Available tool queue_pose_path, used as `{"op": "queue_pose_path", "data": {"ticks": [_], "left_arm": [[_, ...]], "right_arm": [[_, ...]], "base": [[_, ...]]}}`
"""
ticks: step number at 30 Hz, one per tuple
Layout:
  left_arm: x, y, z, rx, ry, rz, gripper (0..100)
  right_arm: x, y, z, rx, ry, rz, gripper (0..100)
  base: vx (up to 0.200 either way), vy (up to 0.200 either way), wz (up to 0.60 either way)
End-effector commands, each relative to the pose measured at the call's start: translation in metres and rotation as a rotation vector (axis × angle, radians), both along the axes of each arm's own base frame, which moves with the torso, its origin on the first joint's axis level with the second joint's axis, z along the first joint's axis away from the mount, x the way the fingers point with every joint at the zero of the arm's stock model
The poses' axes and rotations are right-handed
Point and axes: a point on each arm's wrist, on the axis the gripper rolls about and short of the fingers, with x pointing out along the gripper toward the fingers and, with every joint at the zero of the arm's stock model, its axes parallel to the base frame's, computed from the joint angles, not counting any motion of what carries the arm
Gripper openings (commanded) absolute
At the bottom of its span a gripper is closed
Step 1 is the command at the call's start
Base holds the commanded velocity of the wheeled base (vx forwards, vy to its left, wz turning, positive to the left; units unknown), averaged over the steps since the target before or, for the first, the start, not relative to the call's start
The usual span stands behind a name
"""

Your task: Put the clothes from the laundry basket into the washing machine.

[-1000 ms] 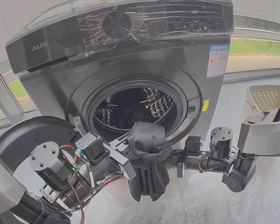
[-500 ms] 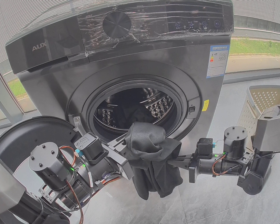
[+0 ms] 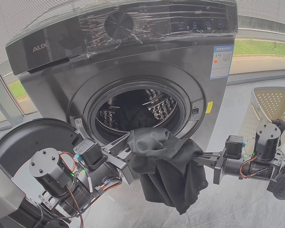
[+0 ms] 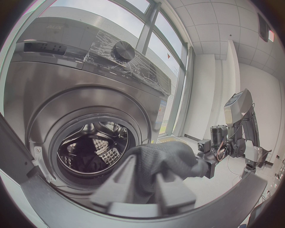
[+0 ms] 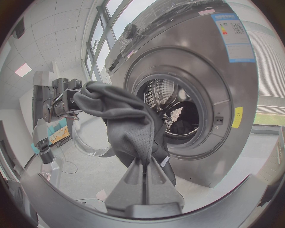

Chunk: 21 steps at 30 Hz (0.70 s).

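A dark grey mesh garment [image 3: 168, 167] hangs stretched between my two grippers, just below the open round port of the washing machine [image 3: 139, 115]. My left gripper [image 3: 128, 147] is shut on the garment's left end [image 4: 161, 161]. My right gripper [image 3: 200, 157] is shut on its right edge [image 5: 130, 130], fingers pressed together on the cloth. The loose lower part droops toward the floor. Dark clothing [image 4: 86, 157] lies inside the steel drum. The cream laundry basket [image 3: 273, 106] stands at the right, beside the machine.
The machine's round door [image 3: 29, 141] is swung open at the left, behind my left arm. A grey tiled floor [image 3: 139, 227] lies in front. Large windows run behind the machine.
My right gripper has pulled rightward and slightly down with the garment's edge, spreading the bunched cloth out wide. The left gripper has stayed nearly in place.
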Motion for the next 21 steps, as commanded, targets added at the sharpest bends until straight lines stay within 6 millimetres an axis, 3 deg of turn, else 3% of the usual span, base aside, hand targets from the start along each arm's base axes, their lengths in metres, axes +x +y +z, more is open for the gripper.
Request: {"op": "queue_pose_path", "data": {"ticks": [1,11,21], "left_arm": [[-0.008,0.006,-0.005,0.012,0.035,0.002,100],[-0.020,0.028,-0.031,0.088,0.150,0.054,100],[-0.019,0.043,-0.045,0.129,0.206,0.110,100]], "right_arm": [[0.002,-0.001,0.010,0.026,-0.039,-0.027,0],[0.017,0.003,0.023,0.073,-0.093,-0.091,0],[0.029,0.013,0.039,0.118,-0.170,-0.085,0]], "base": [[0.000,0.000,0.00],[0.000,0.000,0.00],[0.000,0.000,0.00]]}}
